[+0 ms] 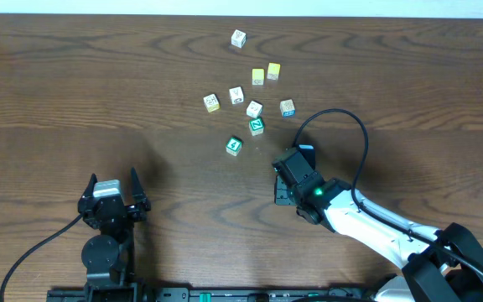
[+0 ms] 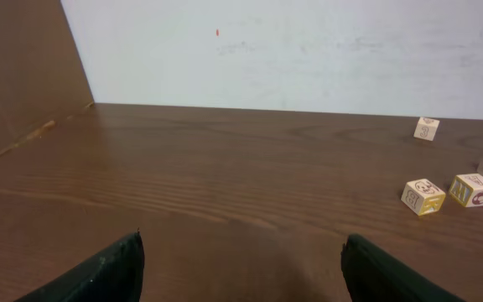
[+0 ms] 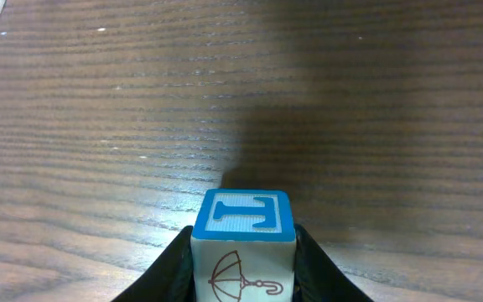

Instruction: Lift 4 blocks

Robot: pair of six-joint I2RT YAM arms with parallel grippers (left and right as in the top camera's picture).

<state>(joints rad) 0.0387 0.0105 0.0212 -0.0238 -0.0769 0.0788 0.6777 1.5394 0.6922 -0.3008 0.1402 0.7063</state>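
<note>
Low in the right wrist view, right claw (image 3: 243, 273) clamps a blue-topped wooden letter cube (image 3: 243, 222); left claw (image 1: 114, 189), overhead lower left, gapes wide, empty.

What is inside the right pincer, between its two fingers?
A blue-topped block is held in the right pincer: raised letter on top, an umbrella drawn on the front. The fingers cover its two sides; its underside cannot be seen.

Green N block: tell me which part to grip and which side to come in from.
Probably best: come straight down and pinch the green N block by its left and right faces, as the overhead view shows them. It lies flat with bare table on those sides, while a white-faced cube sits close behind its far face.
</note>
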